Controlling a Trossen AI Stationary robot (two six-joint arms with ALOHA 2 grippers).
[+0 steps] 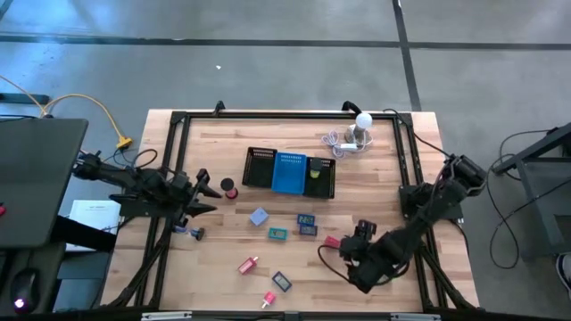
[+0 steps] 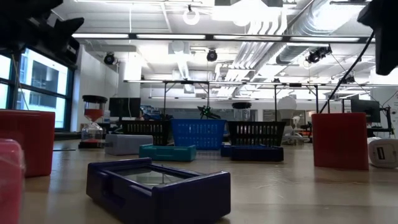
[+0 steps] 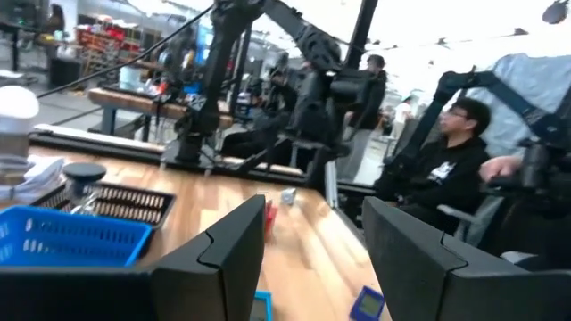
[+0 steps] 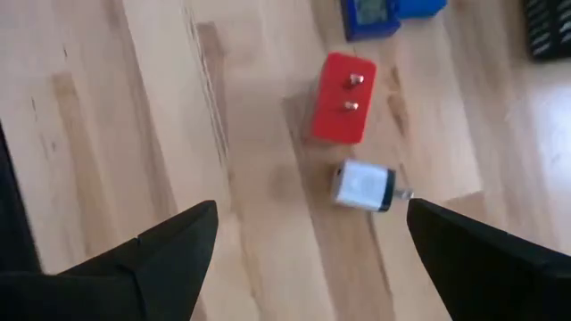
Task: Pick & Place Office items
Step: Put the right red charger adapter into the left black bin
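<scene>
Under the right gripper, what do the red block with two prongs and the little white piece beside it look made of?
Red block: looks like moulded plastic, smooth and matte, evenly coloured; its two small prongs glint like metal. White piece: probably plastic too, smooth white body with a dark band at one end and a small pin sticking out, possibly metal. Table: light wood, visible grain and plank seams.

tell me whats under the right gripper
Below the open right gripper lie a red plug block with two prongs up and a small white piece, both on bare wood table. Nothing is held; in the high view the arm hides the white piece.
</scene>
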